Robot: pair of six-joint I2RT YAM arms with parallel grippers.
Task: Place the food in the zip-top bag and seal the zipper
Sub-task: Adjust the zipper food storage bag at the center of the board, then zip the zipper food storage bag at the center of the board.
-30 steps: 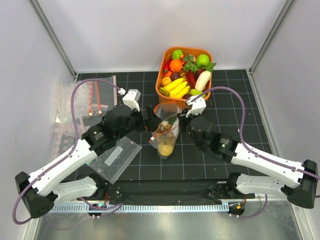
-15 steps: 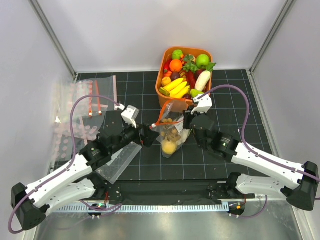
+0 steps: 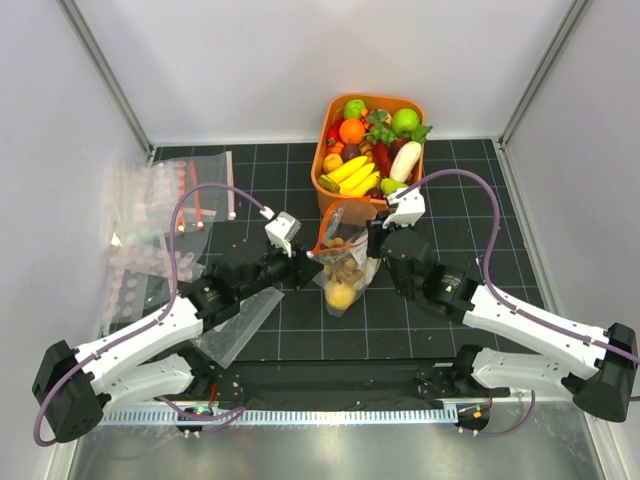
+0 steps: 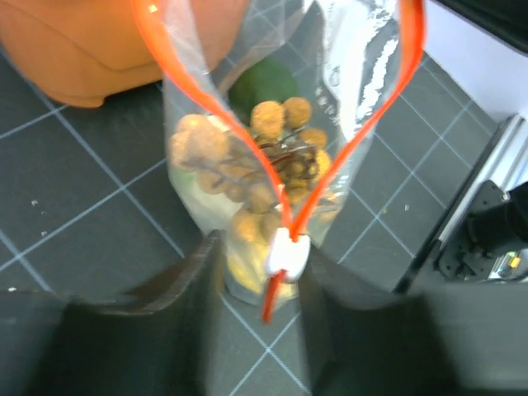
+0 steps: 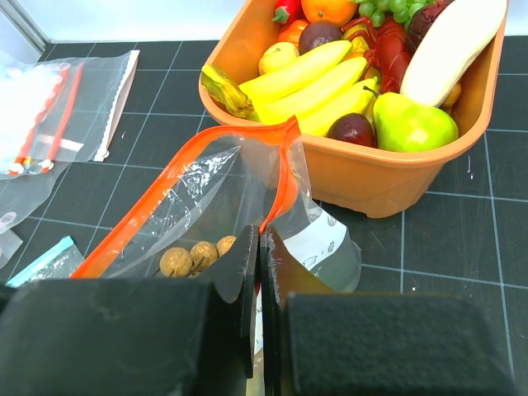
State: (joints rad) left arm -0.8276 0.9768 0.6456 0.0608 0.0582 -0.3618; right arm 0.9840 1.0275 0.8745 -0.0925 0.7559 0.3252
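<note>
Toy plastic food point(image 4: 202, 147) sits in the clear zip-top bag point(image 3: 345, 262) at mid-frame, so we judge sealing underway. Our right hand point(image 5: 260, 241) pinches its rim. Our left hand point(image 4: 257, 256) straddles the white slider point(image 4: 287, 252) of the red-orange zipper point(image 4: 239, 140), grip uncertain, and must next clamp and drag it.

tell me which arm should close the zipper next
Left. The left gripper straddles the white slider on the zipper, while the right gripper is shut on the bag, steadying it.
</note>
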